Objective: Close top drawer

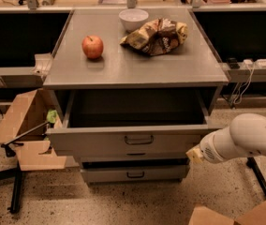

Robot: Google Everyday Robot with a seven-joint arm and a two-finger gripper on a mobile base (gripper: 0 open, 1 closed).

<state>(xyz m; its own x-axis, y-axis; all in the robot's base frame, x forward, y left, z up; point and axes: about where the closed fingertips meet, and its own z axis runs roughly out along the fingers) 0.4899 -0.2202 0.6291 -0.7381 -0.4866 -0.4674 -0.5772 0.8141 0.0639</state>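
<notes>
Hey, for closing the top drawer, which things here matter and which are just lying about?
Job: top drawer, pulled open; claw, at the drawer front's right end.
Lying about: apple, bowl, snack bag on the cabinet top; cardboard box, left of the cabinet.

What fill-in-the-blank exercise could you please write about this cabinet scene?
1. The top drawer is pulled ____.
2. The claw is near the ____ end of that drawer's front, as the camera sees it.
3. On the cabinet top, the apple lies to the ____ of the bowl.
Missing words: open; right; left.
</notes>
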